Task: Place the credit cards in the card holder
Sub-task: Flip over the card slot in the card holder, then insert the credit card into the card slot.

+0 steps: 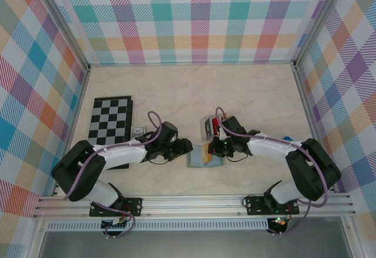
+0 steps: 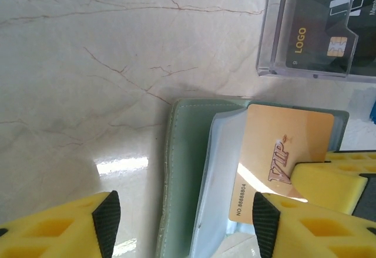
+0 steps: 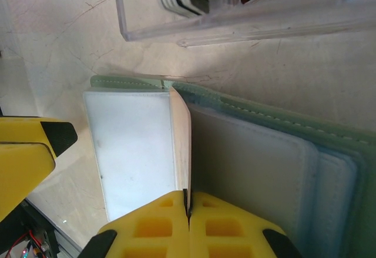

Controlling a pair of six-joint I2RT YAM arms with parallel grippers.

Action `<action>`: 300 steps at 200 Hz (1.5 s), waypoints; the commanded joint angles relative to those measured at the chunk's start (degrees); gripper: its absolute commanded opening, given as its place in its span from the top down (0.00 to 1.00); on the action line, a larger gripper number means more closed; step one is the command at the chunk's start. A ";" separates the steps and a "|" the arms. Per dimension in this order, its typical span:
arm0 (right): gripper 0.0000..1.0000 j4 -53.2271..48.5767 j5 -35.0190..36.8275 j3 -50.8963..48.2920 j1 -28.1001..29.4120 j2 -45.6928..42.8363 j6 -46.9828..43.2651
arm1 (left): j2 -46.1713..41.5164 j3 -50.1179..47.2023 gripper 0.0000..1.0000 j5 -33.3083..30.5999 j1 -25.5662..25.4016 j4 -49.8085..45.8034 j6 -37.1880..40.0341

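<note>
The sage-green card holder (image 2: 183,176) lies open on the table (image 1: 197,160) between both grippers. An orange-tan credit card (image 2: 283,147) marked VIP rests against its clear sleeve (image 2: 220,170). My right gripper (image 3: 188,204) is shut on that card's edge (image 3: 182,143), with the sleeve (image 3: 132,152) to its left. My left gripper (image 2: 185,221) hangs open above the holder's left flap with nothing between its fingers (image 2: 107,217). In the top view it (image 1: 187,146) faces the right gripper (image 1: 216,147) closely. More credit cards, one black (image 2: 320,29) and one red (image 1: 216,122), stand in a clear tray.
The clear plastic tray (image 3: 235,20) sits just behind the holder (image 1: 208,129). A chessboard (image 1: 110,120) lies at the left with a small grey object (image 1: 138,131) beside it. A small blue item (image 1: 286,138) shows by the right arm. Checked walls enclose the table.
</note>
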 commanded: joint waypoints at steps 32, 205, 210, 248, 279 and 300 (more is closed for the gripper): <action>0.95 0.14 0.44 -1.71 0.04 -0.36 1.10 | 5.86 5.29 0.44 2.63 -0.91 -3.63 4.53; 0.95 9.31 -3.91 -7.42 -2.79 -7.03 2.34 | 12.65 7.08 0.75 3.60 -1.14 -6.53 7.16; 0.95 9.08 -3.78 -7.36 -2.78 -7.41 2.28 | 12.76 7.11 0.75 3.60 -1.12 -6.58 7.11; 0.94 8.06 -3.56 -7.07 -2.78 -9.90 2.41 | 13.23 7.16 0.78 3.87 -1.27 -6.36 7.00; 0.95 9.30 -3.91 -7.30 -2.76 -7.17 2.94 | 13.19 7.16 0.78 3.87 -1.22 -6.34 6.95; 0.95 11.19 -5.34 -7.93 -2.79 -4.98 3.50 | 13.25 7.12 0.78 4.02 -1.29 -6.21 6.70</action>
